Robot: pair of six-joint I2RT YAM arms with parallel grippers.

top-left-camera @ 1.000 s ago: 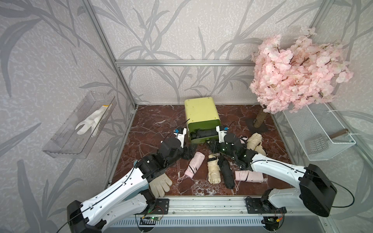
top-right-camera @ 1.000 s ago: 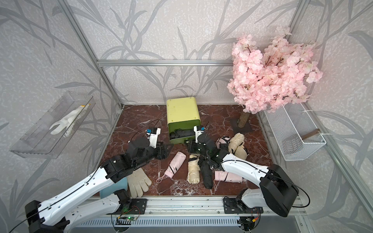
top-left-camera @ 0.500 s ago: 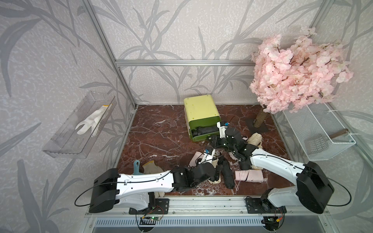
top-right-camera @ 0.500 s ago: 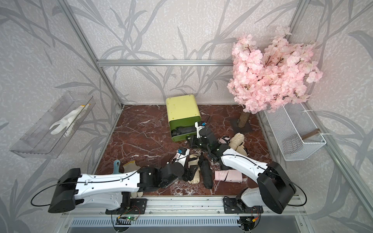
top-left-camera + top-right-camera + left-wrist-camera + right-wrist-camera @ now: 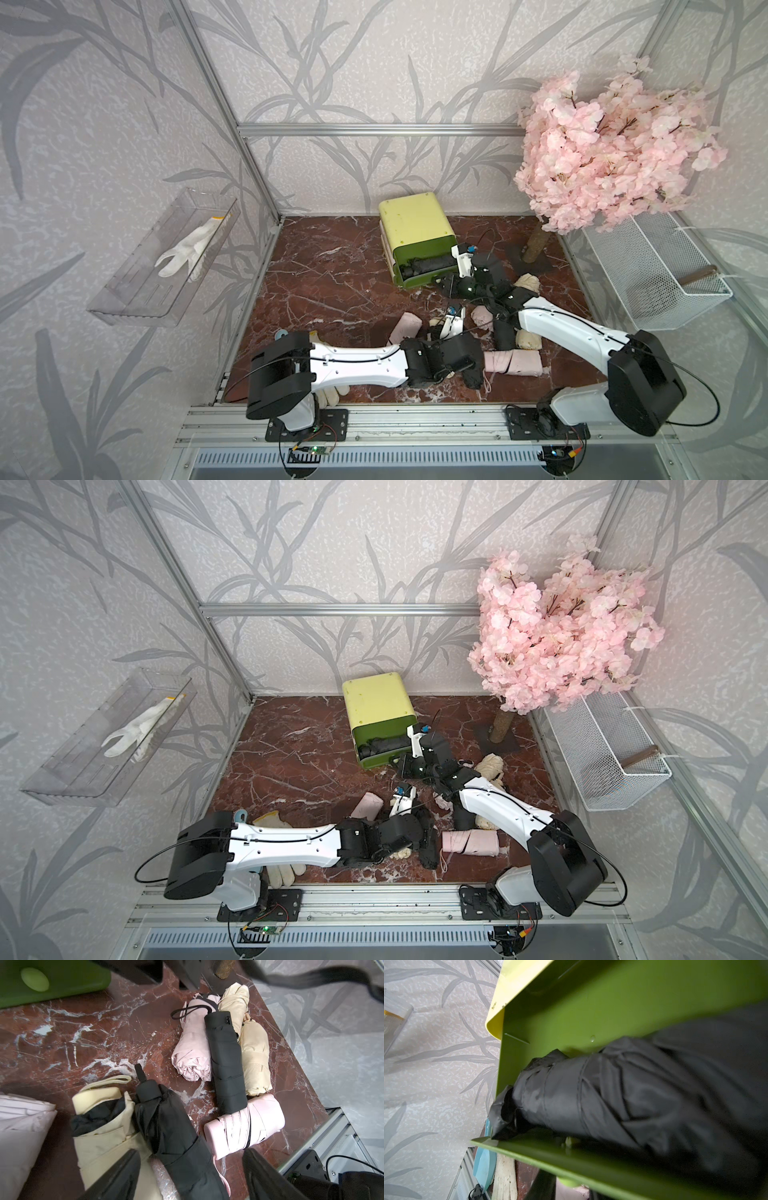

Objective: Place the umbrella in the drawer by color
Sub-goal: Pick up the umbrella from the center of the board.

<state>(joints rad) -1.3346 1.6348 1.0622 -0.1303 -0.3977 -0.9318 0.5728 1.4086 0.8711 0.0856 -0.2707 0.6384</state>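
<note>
the open drawer (image 5: 419, 283) of the chest (image 5: 413, 220), which stands by the middle of the counter's (image 5: 332, 266) far edge, already holds one black umbrella (image 5: 612, 1093). the right hand (image 5: 449, 283) is closed at the drawer's front; whether it grips anything there i cannot tell. the left hand (image 5: 191, 1153) is wide open around a second black umbrella (image 5: 176, 1136) toward the near edge, gripping nothing. i judge the step is the pick of this one; next the hand must come lower, close on its middle and carry it to the same drawer. lying on the counter i count two black, with the third black umbrella (image 5: 226, 1059), three pink umbrellas (image 5: 193, 1047) (image 5: 249, 1124) (image 5: 20, 1126) and three cream umbrellas (image 5: 236, 999) (image 5: 256, 1059) (image 5: 104, 1132).
</note>
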